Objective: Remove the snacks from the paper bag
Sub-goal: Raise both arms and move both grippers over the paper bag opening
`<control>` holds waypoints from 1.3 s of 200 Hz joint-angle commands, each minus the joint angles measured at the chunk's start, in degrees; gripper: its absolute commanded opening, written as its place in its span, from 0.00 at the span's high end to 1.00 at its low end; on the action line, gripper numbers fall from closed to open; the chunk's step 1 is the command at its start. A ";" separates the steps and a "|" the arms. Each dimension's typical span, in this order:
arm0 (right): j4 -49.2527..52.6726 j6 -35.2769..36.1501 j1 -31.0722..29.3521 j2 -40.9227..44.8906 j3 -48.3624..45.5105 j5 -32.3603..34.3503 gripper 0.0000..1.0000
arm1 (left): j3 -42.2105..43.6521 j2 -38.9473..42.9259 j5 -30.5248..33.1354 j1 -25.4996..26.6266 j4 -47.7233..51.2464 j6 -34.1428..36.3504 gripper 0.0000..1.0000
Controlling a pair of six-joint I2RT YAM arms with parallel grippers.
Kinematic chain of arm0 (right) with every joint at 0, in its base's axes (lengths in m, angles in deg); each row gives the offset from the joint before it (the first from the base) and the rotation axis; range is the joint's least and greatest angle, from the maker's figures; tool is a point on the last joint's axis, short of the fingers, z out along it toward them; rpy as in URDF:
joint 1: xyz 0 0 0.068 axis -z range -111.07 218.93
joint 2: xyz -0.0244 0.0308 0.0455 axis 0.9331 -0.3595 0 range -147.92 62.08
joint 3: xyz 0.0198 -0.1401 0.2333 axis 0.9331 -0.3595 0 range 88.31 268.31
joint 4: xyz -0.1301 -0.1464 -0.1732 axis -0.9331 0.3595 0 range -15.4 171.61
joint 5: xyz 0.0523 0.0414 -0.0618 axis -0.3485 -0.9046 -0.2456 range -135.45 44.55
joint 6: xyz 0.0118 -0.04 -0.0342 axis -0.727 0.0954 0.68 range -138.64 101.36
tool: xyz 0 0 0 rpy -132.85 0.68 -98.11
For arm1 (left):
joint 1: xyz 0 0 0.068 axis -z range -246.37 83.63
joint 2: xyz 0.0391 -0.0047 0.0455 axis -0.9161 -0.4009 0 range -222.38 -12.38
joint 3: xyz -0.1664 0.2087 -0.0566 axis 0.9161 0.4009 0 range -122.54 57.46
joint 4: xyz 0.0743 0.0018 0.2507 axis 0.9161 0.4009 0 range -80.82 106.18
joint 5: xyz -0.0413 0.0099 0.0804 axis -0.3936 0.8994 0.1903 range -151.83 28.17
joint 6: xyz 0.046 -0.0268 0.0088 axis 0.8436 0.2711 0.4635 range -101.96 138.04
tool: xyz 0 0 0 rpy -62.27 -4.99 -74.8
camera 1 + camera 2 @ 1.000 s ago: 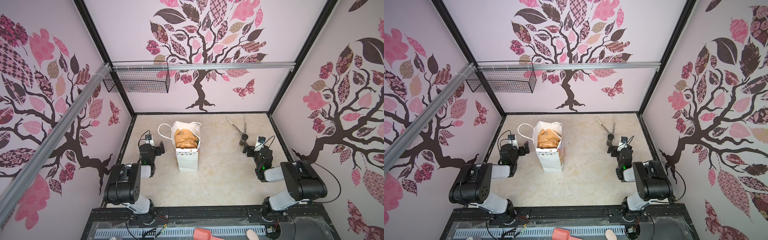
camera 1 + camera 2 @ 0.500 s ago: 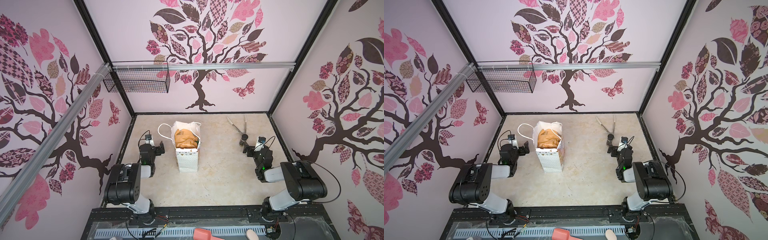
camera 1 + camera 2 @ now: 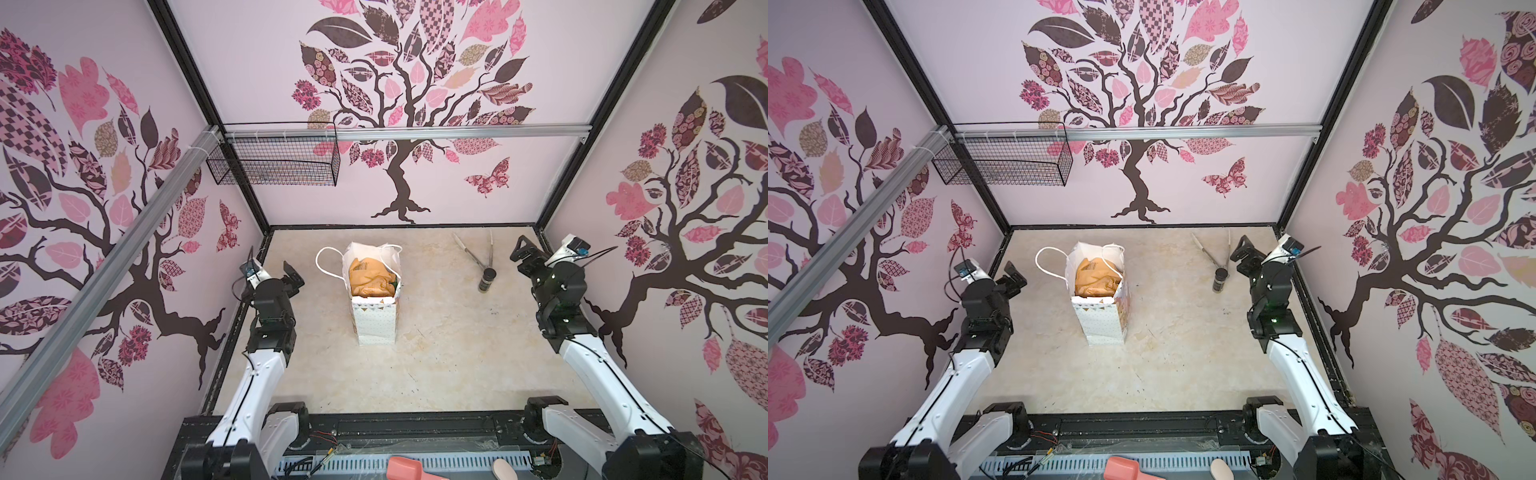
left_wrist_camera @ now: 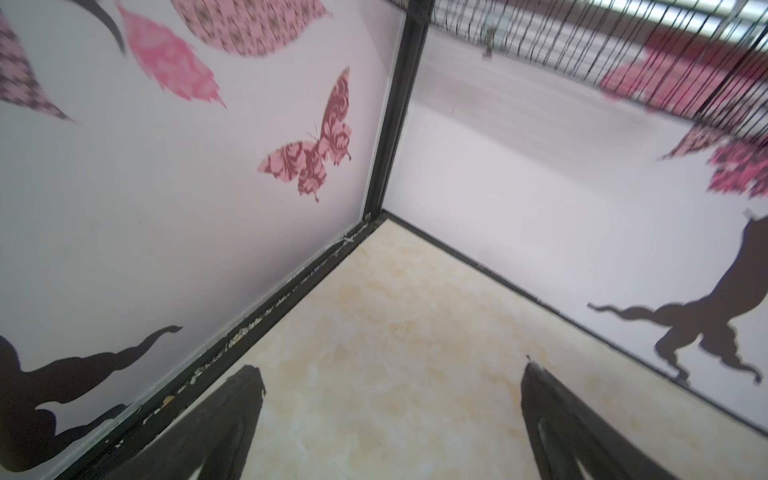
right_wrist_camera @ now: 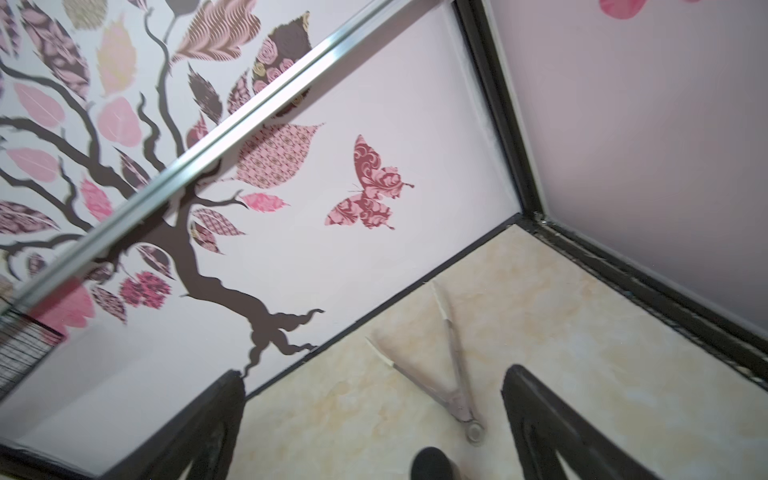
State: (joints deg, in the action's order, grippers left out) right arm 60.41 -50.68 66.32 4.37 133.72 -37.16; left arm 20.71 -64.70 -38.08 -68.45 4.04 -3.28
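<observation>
I am holding my left gripper [image 3: 294, 276] spread wide and empty at the left edge of the beige marbled counter [image 3: 436, 353], near the tall white dotted paper bag [image 3: 376, 320] but not touching it. The bag is standing upright left of centre in both top views, with crinkly tan-orange foil snack packets [image 3: 368, 278] filling its mouth. My right gripper [image 3: 525, 251] is hovering equally spread and empty at the right, near a small dark jar [image 3: 486, 280] and metal tongs [image 3: 478, 255].

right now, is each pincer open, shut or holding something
left pincer: open, holding nothing
right pincer: open, holding nothing
</observation>
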 commanded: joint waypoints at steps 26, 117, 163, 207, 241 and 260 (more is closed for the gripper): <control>29.75 -5.58 -8.44 -15.07 25.72 -25.03 0.01 | -26.85 1.05 -14.43 0.26 39.63 -12.10 0.01; 72.43 14.30 -37.24 -49.94 85.02 -6.56 0.00 | -68.20 -25.35 -28.28 18.57 74.42 2.05 0.10; 81.85 15.07 -40.28 -62.50 100.91 -3.79 0.01 | -64.00 -31.23 -13.91 21.35 76.43 5.51 0.04; 80.42 15.09 -40.42 -63.56 93.51 -3.79 0.12 | -53.59 -30.39 -13.60 20.87 70.56 3.89 0.10; 76.75 14.73 -40.44 -62.02 86.68 -5.35 0.27 | -49.67 -30.39 -23.20 19.93 66.65 1.63 0.38; 73.23 13.75 -40.43 -60.16 81.30 -6.81 0.43 | -48.40 -30.29 -26.55 19.84 64.98 0.53 0.56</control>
State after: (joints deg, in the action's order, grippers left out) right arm 137.04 -36.45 26.10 -57.27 219.40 -42.60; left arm -30.02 -96.06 -58.54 -48.41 73.19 -0.88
